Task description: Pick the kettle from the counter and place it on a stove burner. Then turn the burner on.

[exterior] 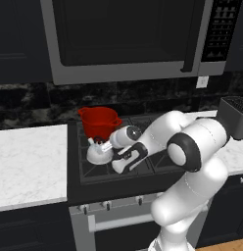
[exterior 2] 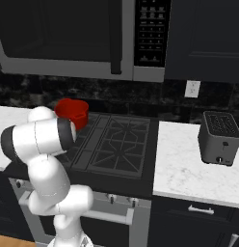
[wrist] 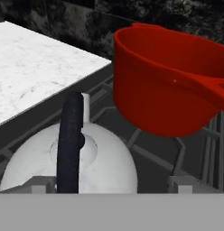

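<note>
The white-silver kettle [exterior: 98, 154] sits on the front-left stove burner [exterior: 96, 170] of the black cooktop. My gripper [exterior: 106, 147] is right over it, coming in from the right. In the hand view the kettle's dome [wrist: 105, 162] is close below. Its thin dark handle [wrist: 71, 140] runs between my two fingertips [wrist: 39, 185]. The fingertips stand wide apart and clear of the handle, so the gripper [wrist: 109, 187] is open and holds nothing. In the right base view my arm hides the kettle.
A red two-handled pot [exterior: 99, 122] [wrist: 168, 90] [exterior 2: 73, 112] stands on the rear-left burner, just behind the kettle. The stove knobs [exterior: 106, 205] line the front panel. A toaster [exterior 2: 219, 137] is on the right counter, a microwave [exterior: 128, 34] hangs overhead, and white counter [exterior: 25, 162] lies to the left.
</note>
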